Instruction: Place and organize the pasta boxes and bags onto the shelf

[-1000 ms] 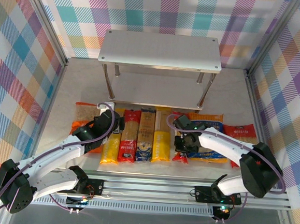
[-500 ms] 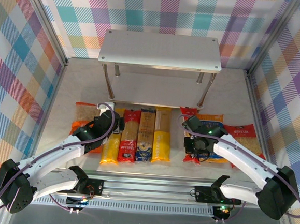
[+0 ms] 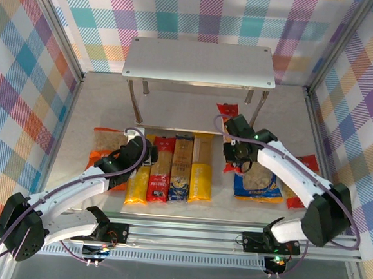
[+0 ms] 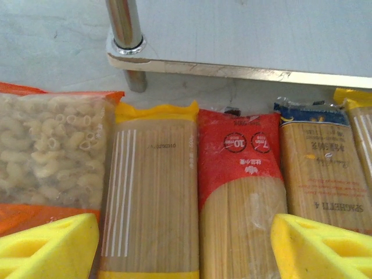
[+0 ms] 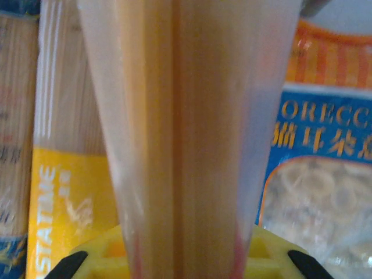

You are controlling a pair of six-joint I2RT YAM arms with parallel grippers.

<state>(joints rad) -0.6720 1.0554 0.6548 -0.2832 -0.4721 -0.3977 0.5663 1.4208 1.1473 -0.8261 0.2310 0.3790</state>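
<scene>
The right gripper (image 3: 235,143) is pinching a red spaghetti pack (image 3: 227,109) mid-length, its far end pointing toward the shelf (image 3: 199,61), while the left gripper (image 4: 180,247) is hanging spread.

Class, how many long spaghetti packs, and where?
5. In a row before the shelf: left yellow pack, red pack, tan pack, right yellow pack. The right fingers hold a second red pack.

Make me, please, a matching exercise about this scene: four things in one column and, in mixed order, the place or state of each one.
Things:
1. orange bag
2. tan pack
3. blue bag
4. right claw

Places or states:
a. shut on the raised red pack
b. partly beneath the right arm
c. at the left end of the row on the table
d. between the lying red pack and the right-hand yellow pack

Pairs: 1-c, 2-d, 3-b, 4-a.
</scene>
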